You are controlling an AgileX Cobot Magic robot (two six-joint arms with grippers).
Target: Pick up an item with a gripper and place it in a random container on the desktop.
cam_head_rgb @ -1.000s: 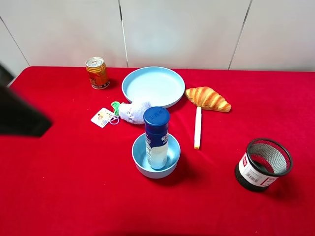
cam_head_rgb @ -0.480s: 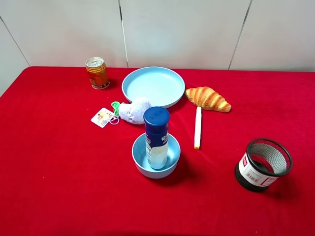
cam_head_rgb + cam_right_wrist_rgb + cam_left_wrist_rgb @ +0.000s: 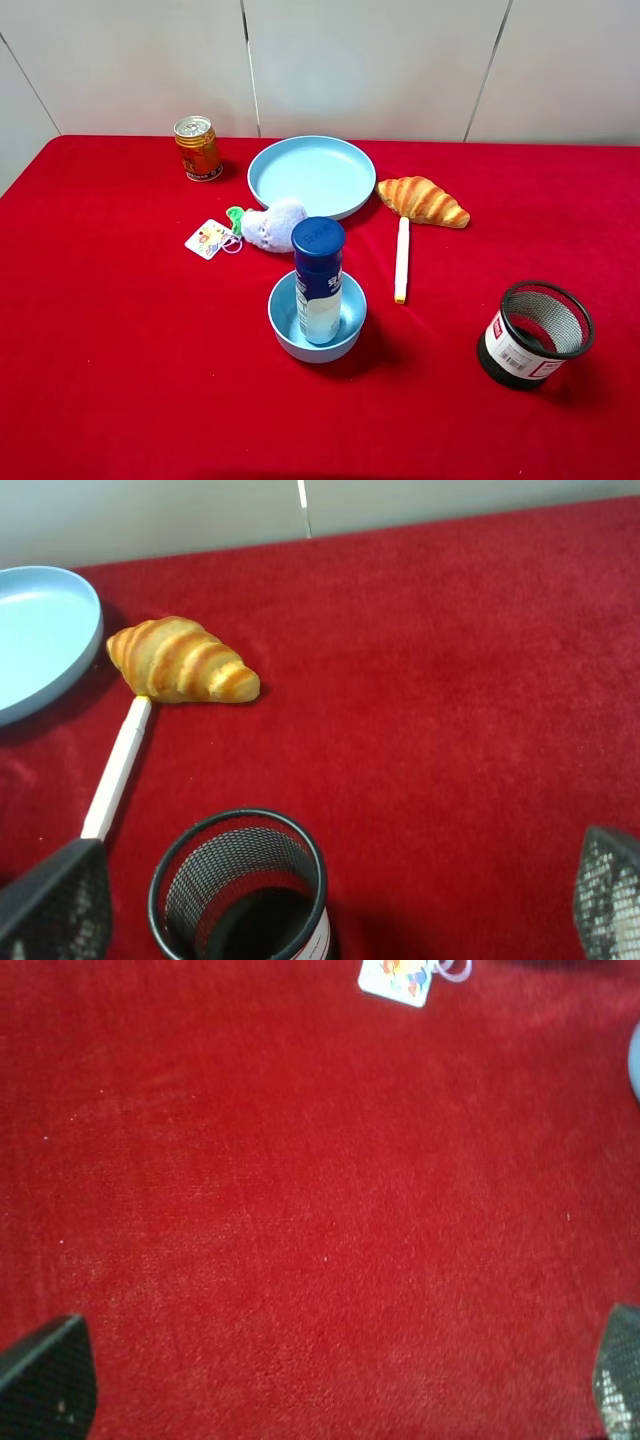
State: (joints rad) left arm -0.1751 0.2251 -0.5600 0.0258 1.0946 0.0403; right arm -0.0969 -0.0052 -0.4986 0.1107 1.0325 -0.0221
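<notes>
The translucent white bottle (image 3: 319, 280) with a dark blue cap and blue label stands upright inside the small deep light-blue bowl (image 3: 284, 318) in the middle of the red table. No arm shows in the exterior high view. In the left wrist view my left gripper (image 3: 330, 1380) is open, its two fingertips (image 3: 48, 1375) at the frame's corners over bare red cloth. In the right wrist view my right gripper (image 3: 330, 905) is open and empty, its fingertips (image 3: 55, 905) spread on either side of the black mesh cup (image 3: 240, 885).
An orange-gold can (image 3: 197, 148) stands at the back left. A wide light-blue plate (image 3: 311, 175), a plush toy (image 3: 272, 225) with a card tag (image 3: 208, 239), a croissant (image 3: 421, 200), a white pen (image 3: 402, 258) and the black mesh cup (image 3: 534, 333) lie around the bowl.
The left arm, seen at the left edge one second ago, has withdrawn out of the exterior high view. The bottle and bowl have not moved.
</notes>
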